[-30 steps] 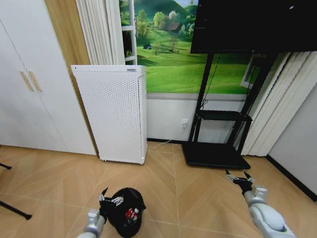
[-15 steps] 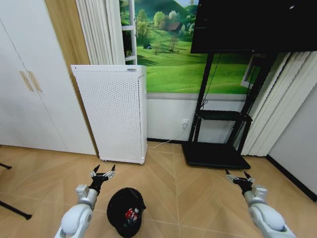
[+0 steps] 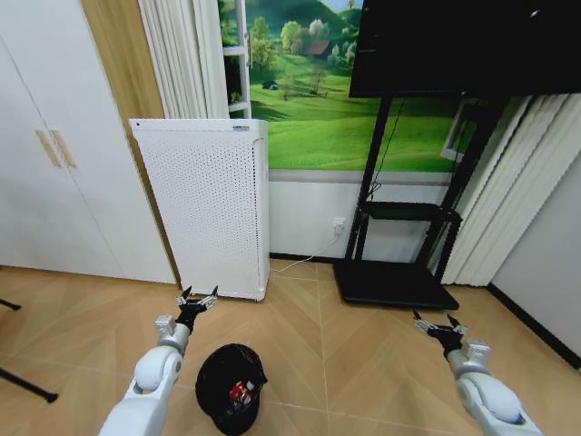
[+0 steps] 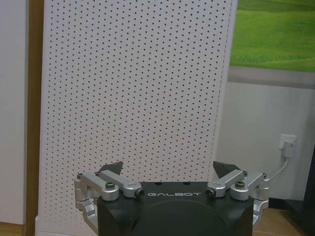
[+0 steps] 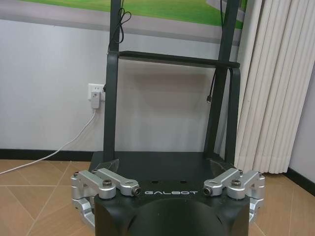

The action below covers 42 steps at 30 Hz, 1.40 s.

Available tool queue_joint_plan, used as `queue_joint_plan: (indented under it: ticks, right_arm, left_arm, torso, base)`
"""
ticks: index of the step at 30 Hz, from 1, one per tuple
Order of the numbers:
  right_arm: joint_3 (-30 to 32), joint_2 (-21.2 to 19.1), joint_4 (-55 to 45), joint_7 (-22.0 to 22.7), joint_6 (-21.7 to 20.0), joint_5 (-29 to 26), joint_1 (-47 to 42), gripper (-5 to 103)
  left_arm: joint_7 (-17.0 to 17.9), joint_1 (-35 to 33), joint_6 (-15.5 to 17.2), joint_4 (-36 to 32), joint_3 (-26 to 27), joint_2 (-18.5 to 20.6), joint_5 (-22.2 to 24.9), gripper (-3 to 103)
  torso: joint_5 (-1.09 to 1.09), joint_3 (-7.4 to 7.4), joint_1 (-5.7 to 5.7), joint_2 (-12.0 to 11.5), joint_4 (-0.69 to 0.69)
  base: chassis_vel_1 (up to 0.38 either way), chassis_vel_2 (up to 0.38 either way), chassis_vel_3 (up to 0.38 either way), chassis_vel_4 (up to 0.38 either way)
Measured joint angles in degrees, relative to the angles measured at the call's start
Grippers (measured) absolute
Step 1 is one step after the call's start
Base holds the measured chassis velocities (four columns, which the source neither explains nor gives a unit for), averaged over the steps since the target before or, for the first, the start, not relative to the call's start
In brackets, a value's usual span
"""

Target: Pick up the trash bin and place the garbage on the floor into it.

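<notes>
Black bin on parquet, both hands free

Spread wide and gripping nothing: left hand (image 3: 197, 297), raised above the floor (image 3: 300, 345), pointing at the white perforated appliance (image 3: 211, 216), fingers (image 4: 109, 169) splayed in the left wrist view. Just beside and below that arm, nearer the robot: trash bin (image 3: 231, 388), upright on the herringbone wood, apart from the hand. Inside it: red-and-white garbage (image 3: 240, 392) against the dark interior. Far to the right, well apart from the bin: right hand (image 3: 439, 326), likewise spread and holding nothing, aimed at the black TV stand (image 3: 399, 245). Behind: white cupboard doors (image 3: 50, 163), pale curtains (image 3: 490, 200), green landscape mural (image 3: 309, 91).
</notes>
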State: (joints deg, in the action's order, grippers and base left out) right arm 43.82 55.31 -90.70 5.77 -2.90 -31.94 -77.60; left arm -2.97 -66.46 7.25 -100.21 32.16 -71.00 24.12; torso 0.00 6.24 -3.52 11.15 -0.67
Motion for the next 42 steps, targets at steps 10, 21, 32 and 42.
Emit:
queue_joint_plan:
  ticks: [10, 21, 32, 42]
  right_arm:
    - [0.0, 0.0, 0.0, 0.0, 0.0, 0.0, 0.0, 100]
    - [0.0, 0.0, 0.0, 0.0, 0.0, 0.0, 0.0, 100]
    - [0.0, 0.0, 0.0, 0.0, 0.0, 0.0, 0.0, 100]
    - [0.0, 0.0, 0.0, 0.0, 0.0, 0.0, 0.0, 100]
  left_arm:
    - [0.1, 1.2, 0.3, 1.7, -0.7, -0.9, -1.1, 100]
    - [0.1, 1.0, 0.4, 1.6, -0.7, -0.9, -1.2, 100]
    - [0.2, 1.0, 0.4, 1.6, -0.7, -0.9, -1.2, 100]
    - [0.2, 1.0, 0.4, 1.5, -0.7, -0.9, -1.2, 100]
  torso:
    - [0.00, 0.00, 0.00, 0.0, 0.01]
    - [0.00, 0.16, -0.08, 0.3, 0.01]
    - [0.00, 2.11, -0.65, 2.8, 0.01]
    - [0.00, 3.89, -1.32, 5.2, 0.01]
  base:
    - [0.000, 0.000, 0.000, 0.000]
    - [0.000, 0.000, 0.000, 0.000]
    - [0.000, 0.000, 0.000, 0.000]
    - [0.000, 0.000, 0.000, 0.000]
